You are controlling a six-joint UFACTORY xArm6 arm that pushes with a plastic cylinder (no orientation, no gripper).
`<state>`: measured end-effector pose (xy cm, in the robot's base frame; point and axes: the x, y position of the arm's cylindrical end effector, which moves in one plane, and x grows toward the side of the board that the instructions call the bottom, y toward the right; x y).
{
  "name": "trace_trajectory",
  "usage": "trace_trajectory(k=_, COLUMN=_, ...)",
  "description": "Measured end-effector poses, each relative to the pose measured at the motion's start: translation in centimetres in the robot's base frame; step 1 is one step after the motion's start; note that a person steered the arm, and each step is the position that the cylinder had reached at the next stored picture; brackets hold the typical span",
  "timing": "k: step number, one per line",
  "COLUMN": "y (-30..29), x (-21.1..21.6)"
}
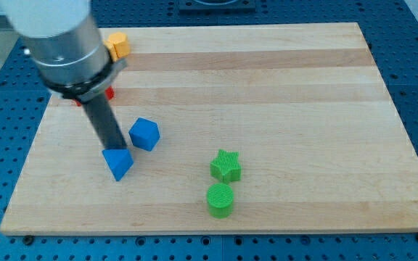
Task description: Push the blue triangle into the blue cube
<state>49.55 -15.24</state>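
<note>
Blue triangular plastic block [118, 164] sits on our wooden bench [281, 87], just below-left of the blue plastic cube [144, 134], apart; our tip [114, 148] touches its top edge; end effector is a bare rod holding nothing.

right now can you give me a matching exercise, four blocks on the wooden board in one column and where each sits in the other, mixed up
Blocks:
1. blue triangle block
2. blue cube block
3. green star block
4. green cylinder block

Places:
A. nearest the view's bottom, just below another green block
B. touching my tip, just below it
C. just to the view's right of the rod, apart from the triangle
D. directly above the round green block

Pairs: 1-B, 2-C, 3-D, 4-A
</note>
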Motion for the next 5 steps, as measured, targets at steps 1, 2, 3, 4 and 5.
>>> trace_trajectory(k=1, y=0.0, x=-0.1)
trace_trajectory(k=2, y=-0.8, x=-0.1)
trace_trajectory(k=3, y=-4.1, x=-0.6)
trace_trajectory(k=4, y=-6.0, x=0.3)
trace_trajectory(k=5, y=-3.6, x=6.7)
